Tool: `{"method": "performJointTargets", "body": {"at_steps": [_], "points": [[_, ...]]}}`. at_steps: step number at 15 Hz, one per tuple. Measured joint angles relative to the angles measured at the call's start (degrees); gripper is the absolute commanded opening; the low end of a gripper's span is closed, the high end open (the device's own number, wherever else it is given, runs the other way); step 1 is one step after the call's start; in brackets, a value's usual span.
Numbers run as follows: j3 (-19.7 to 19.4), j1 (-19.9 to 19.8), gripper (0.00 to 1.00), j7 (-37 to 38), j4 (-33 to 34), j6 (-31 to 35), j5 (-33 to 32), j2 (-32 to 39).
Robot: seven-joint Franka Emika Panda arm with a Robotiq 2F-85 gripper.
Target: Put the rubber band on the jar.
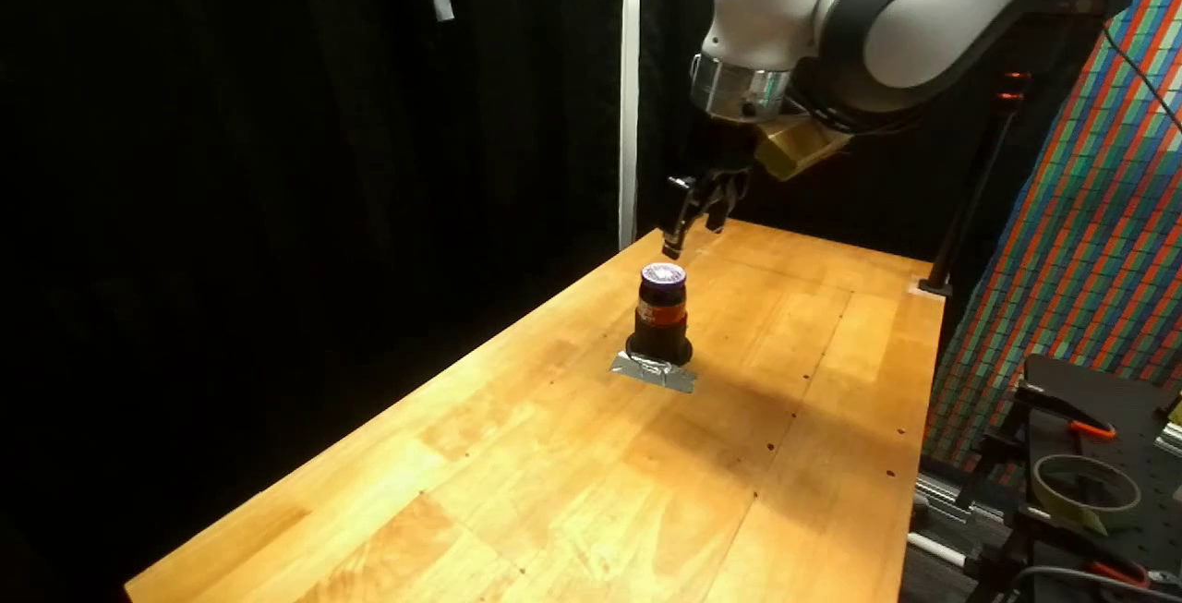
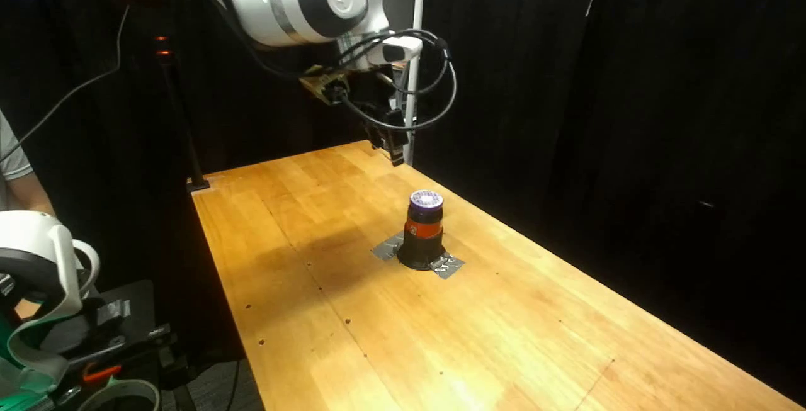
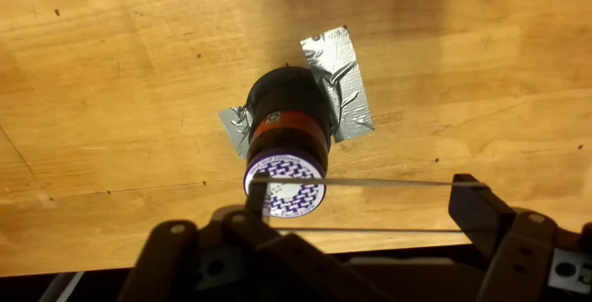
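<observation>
I find the jaws spread wide, the rubber band stretched between them in two thin, taut strands. The jar stands upright on the desk, apparently seated in a black base with a flared foot. Principal risk, I judge: in the wrist view one fingertip overlaps the lid, so lowering off-centre could strike it. Secondary: the band sits near the tips and, under tension, might spring off. Materials: dark cylindrical jar, flat printed lid, orange label, crinkled silver tape, smooth wood.
</observation>
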Motion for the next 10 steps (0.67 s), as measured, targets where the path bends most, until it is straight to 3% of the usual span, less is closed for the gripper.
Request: {"method": "performJointTargets", "body": {"at_steps": [5, 10], "points": [[-6.0, 2.6, 1.00, 1.2, 11.4, 0.3, 0.2, 12.0], [-9.7, 4.2, 1.00, 1.4, 17.8, -0.7, 1.6, 18.7]]}}
